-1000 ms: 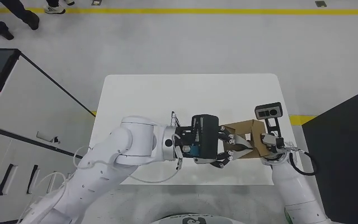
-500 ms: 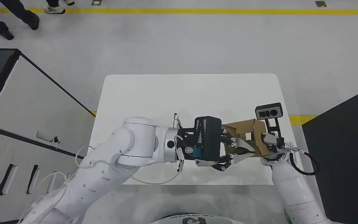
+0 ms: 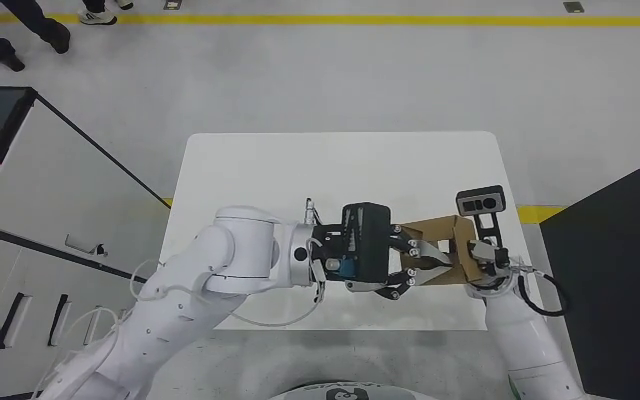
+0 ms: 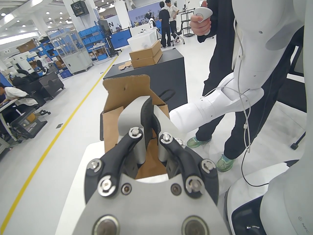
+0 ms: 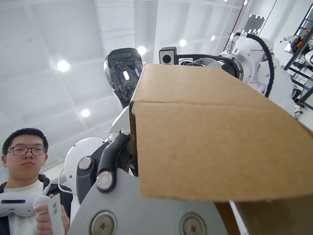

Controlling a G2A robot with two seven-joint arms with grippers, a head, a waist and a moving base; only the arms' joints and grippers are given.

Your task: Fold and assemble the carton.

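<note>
Top view: carton (image 3: 438, 228), brown, partly folded, flaps standing. It sits directly ahead of the left pincer (image 3: 430, 262) and against the right pincer (image 3: 480, 257), bridging the two above the white table (image 3: 300, 170). Left pincer is nearly closed inside the carton's open end. Right pincer is at the carton's end farthest from the left pincer. A carton panel covers it, so its grip cannot be told.

White table (image 3: 300, 170), rounded corners, standing on pale grey floor (image 3: 350, 80)
</note>
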